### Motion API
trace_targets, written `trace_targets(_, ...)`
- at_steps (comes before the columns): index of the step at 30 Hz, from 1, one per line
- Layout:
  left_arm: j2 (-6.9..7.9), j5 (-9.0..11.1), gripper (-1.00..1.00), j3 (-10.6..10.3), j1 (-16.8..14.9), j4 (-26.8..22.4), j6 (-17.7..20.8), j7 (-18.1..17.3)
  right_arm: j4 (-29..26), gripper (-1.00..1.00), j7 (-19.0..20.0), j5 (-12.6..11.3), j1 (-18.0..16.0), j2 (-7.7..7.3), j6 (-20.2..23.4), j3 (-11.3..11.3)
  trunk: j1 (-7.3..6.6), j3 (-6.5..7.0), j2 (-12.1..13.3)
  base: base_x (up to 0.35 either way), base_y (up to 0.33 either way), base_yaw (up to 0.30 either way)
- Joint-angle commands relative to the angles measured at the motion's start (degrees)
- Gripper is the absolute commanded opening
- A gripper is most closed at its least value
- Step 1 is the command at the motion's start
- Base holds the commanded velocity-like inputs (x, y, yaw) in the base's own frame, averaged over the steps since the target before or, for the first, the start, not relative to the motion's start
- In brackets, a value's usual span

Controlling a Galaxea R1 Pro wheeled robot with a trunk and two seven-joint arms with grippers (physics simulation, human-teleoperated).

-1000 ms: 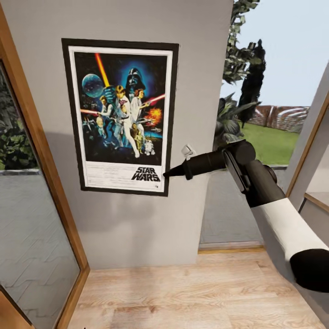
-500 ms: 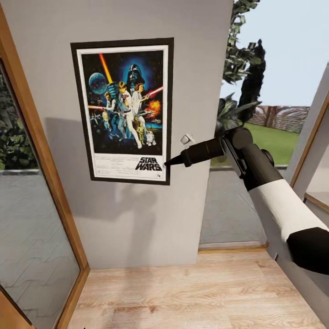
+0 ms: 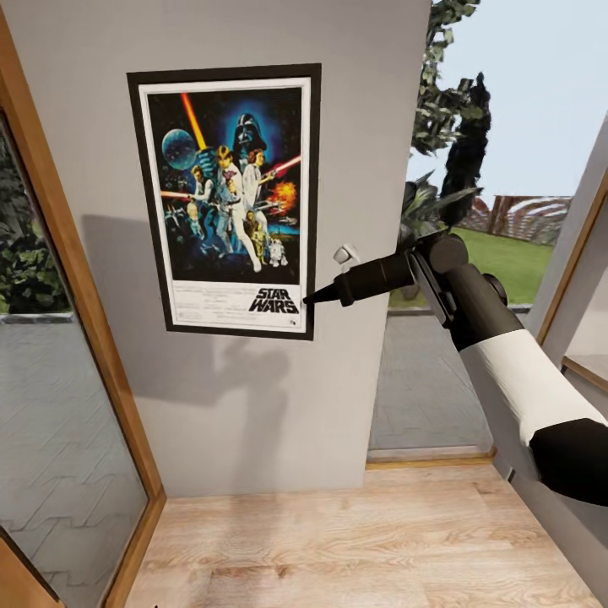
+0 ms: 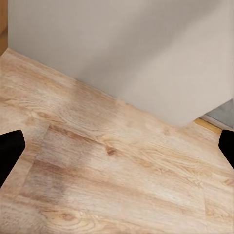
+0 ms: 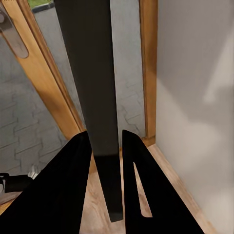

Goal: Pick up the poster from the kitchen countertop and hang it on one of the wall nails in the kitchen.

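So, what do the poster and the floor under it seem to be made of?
The poster looks like printed paper, matte, in a thin black frame, maybe plastic or painted wood; its edge sits between the right tool's fingers. The floor looks like light wooden planks: grain, knots and seams show.

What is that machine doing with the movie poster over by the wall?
The robot's right gripper is pinching the lower right edge of the poster and holding it upright in the air in front of the pale grey wall, between a glass door and a window. The right wrist view shows the fingers closed on the frame's dark edge. The left gripper is open, pointing at the wooden floor. No nail can be made out.
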Motion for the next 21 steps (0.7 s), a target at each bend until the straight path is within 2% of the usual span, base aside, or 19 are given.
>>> trace_targets(1,0.01,0.51,1.00,-0.48,-0.03,0.07,-0.21,-0.18,-0.02,-1.00,0.24,0.03,-0.04,-0.04,0.50,0.06,0.03,-0.05,-0.06,0.000,0.000,0.000)
trace_targets(11,0.22,0.54,1.00,-0.48,-0.03,0.07,-0.13,-0.18,-0.02,-1.00,0.24,0.10,-0.04,-0.01,0.50,0.06,0.03,-0.05,-0.06,0.012,0.000,0.000)
trace_targets(21,0.35,0.57,1.00,-0.48,-0.03,0.07,-0.13,-0.23,-0.02,-1.00,0.24,0.03,-0.04,-0.02,0.50,-0.02,0.03,-0.05,-0.06,0.291,0.000,0.000)
